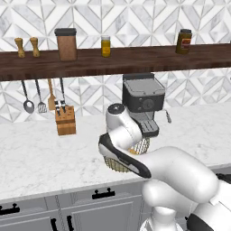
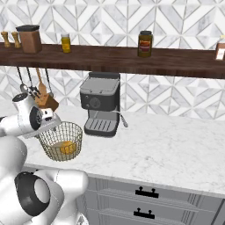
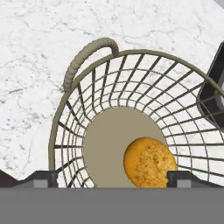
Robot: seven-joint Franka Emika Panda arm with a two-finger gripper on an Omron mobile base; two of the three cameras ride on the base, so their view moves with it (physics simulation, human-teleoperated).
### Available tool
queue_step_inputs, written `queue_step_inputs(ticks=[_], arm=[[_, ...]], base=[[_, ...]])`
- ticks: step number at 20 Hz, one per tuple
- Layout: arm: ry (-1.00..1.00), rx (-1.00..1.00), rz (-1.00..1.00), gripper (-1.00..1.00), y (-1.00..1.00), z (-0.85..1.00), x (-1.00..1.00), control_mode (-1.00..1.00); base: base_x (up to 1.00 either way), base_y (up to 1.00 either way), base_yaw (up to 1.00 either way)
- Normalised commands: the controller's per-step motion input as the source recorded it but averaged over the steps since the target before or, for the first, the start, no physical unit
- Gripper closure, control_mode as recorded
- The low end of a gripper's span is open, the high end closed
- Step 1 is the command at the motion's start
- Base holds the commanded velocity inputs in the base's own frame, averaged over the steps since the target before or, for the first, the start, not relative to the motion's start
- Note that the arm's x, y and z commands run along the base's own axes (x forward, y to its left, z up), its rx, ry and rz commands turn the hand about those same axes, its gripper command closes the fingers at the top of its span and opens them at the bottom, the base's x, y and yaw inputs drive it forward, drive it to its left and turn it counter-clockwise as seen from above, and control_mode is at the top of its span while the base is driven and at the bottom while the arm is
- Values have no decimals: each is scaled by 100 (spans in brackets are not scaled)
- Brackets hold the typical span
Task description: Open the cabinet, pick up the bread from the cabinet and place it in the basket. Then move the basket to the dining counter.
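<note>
- The small round golden-orange bread bun (image 3: 150, 162) lies inside the round tan-gold wire basket (image 3: 105, 92), on the basket's flat beige bottom, off to one side near the wire wall.
- The basket stands on the white marble counter (image 2: 167, 145), just in front of the black and grey coffee machine (image 2: 100, 103).
- The robot's hand (image 3: 113, 178) hangs right over the open top of the basket. Its two dark fingers are spread wide apart and pinch nothing.
- The bread step looks done, I think. The step in hand is getting ready to carry the basket.
- Next, the hand needs to come down on the basket's rim or its looped rope handle (image 3: 85, 57), squeeze tight, and lift without tipping the bun out.
- Then the basket must go to the dining counter.
</note>
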Motion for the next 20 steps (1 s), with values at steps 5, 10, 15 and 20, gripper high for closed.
queue_step_inputs(ticks=[5, 10, 15, 20], arm=[[12, 0, 0, -100, 0, 23, -30, -100], [10, -1, 2, -100, 0, -10, -47, -100], [10, -16, 6, -100, 0, -83, 3, -100], [1, -17, 5, -100, 0, -62, 34, -100]], base=[[0, 0, 0], [0, 0, 0], [0, 0, 0], [0, 0, 0]])
